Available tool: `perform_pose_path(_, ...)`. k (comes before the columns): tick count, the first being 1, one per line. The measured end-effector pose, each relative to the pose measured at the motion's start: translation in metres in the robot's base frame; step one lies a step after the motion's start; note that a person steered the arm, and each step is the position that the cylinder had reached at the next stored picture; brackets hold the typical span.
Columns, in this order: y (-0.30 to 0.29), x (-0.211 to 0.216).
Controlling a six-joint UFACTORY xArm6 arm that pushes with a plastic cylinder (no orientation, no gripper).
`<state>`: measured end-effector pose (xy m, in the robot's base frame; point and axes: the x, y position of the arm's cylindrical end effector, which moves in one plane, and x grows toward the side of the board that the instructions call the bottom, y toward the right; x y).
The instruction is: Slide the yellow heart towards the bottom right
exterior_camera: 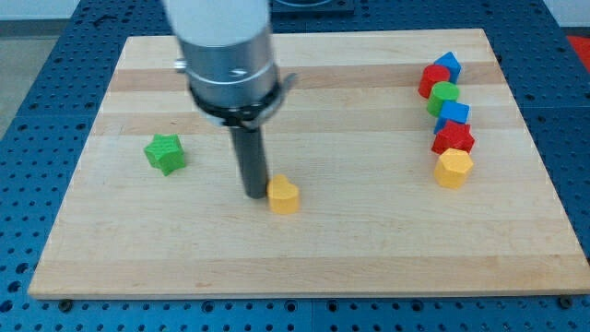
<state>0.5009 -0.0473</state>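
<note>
My tip (255, 195) sits just left of the yellow heart (284, 195), maybe touching it, mid bench (304, 263). My tool grasps nothing; it only pushes. Next I push it toward the bottom right.

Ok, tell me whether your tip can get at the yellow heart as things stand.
Probably yes: my tip sits right beside the yellow heart, on its left in the view, with nothing between them.

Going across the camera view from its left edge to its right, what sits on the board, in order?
green star → my tip, touching the left side of the yellow heart → the stacked column of blocks at the right, whose order left to right is unclear.
</note>
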Motion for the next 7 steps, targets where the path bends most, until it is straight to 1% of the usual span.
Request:
perform_pose_path(2,0.095,0.003)
perform_pose_path(3,0.117,0.003)
perform_pose_path(5,0.077,0.003)
perform_pose_path(6,0.068,0.016)
perform_pose_path(7,0.099,0.032)
